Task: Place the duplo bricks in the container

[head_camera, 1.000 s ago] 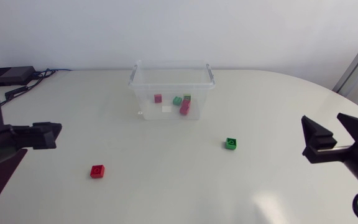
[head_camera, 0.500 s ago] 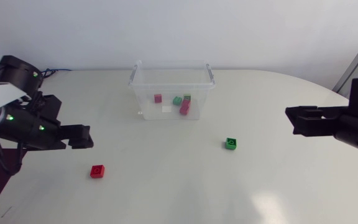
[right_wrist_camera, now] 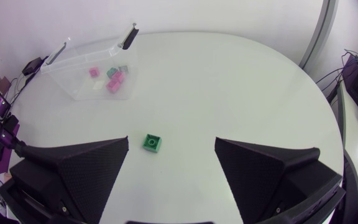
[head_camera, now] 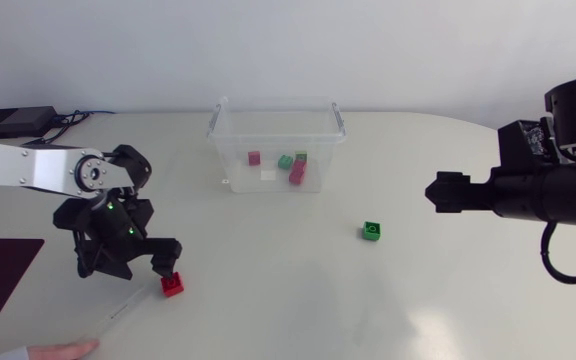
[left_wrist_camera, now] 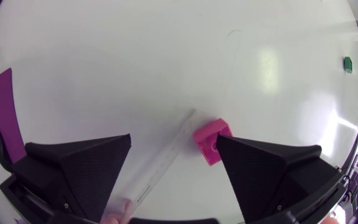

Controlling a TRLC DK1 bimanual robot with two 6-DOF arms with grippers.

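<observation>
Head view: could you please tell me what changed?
The left gripper swung in over the red brick, open fingers either side; the brick slid slightly rightward. The right gripper advanced toward the green brick. A hand appeared at the table edge. Green brick and container stayed put.

The left gripper point(left_wrist_camera: 173, 138) has its fingers spread wide. In the gap lies a small red duplo brick point(left_wrist_camera: 211, 142), very near to one finger. A thin transparent plastic strip point(left_wrist_camera: 160, 165) also crosses this gap beside the brick, and a person's hand point(head_camera: 63, 351) rests at its near end.

From there to the clear plastic container point(head_camera: 243, 175) the white table point(head_camera: 268, 260) is bare, and the container is open on top.

The small green duplo brick point(head_camera: 372, 231) stands alone with free table on all sides, ahead of the wide gap of the right gripper point(right_wrist_camera: 171, 140).

A black box with cables point(head_camera: 8, 122) occupies the far left corner.
</observation>
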